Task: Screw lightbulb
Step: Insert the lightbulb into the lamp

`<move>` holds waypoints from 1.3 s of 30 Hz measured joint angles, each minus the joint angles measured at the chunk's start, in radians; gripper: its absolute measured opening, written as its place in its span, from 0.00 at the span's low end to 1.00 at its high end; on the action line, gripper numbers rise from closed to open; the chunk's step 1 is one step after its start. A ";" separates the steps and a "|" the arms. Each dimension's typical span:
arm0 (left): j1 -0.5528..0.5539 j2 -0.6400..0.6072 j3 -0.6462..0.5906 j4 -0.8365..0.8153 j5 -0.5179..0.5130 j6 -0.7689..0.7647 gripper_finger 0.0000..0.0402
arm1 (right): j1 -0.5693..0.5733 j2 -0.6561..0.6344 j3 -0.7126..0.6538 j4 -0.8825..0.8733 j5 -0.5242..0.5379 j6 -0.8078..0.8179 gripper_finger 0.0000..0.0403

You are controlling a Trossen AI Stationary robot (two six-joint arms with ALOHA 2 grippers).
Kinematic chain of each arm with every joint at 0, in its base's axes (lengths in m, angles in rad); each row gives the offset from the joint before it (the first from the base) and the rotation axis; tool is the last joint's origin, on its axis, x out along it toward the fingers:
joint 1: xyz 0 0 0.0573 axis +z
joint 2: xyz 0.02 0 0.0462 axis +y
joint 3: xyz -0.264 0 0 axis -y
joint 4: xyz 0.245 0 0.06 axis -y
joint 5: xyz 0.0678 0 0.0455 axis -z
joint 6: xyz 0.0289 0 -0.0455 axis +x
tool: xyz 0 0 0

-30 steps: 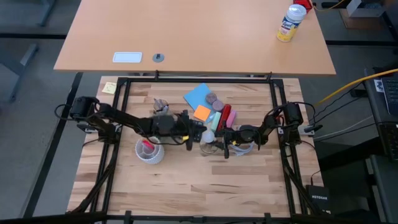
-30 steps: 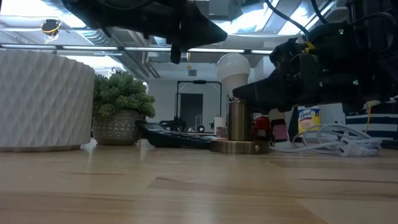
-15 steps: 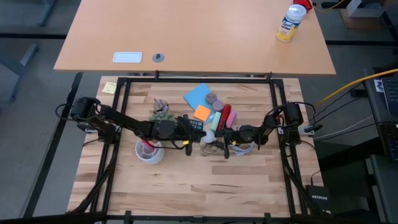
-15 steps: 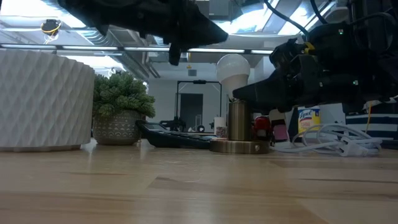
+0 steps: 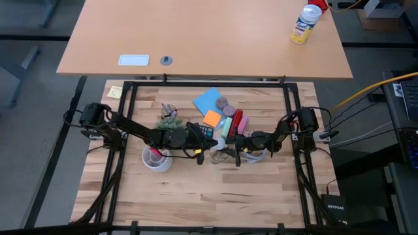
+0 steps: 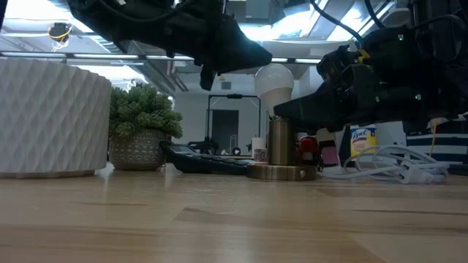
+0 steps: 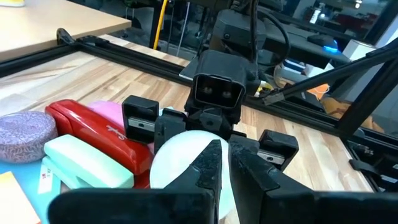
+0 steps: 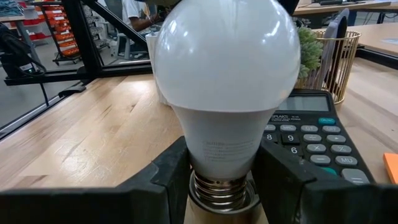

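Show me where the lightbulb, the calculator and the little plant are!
lightbulb (image 8: 227, 68): right wrist view, on its white dome.
calculator (image 8: 311, 137): right wrist view, on its keys.
plant (image 6: 141, 113): low view, on its green leaves.
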 joint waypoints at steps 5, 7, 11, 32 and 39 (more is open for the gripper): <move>0.001 -0.001 0.001 -0.012 0.000 0.001 0.05 | 0.000 0.000 0.000 -0.001 0.000 0.000 0.38; 0.001 -0.001 0.001 -0.013 -0.001 0.004 0.05 | 0.000 0.000 0.000 -0.001 0.001 0.000 0.38; 0.000 -0.001 0.001 -0.015 -0.008 0.016 0.05 | 0.000 0.000 0.000 -0.001 0.018 0.000 0.38; 0.002 0.000 0.001 -0.020 -0.016 0.076 0.05 | -0.001 -0.002 0.124 -0.182 0.051 0.000 0.47; 0.003 0.000 0.001 -0.043 -0.019 0.071 0.05 | -0.001 0.000 0.141 -0.193 0.061 -0.014 0.54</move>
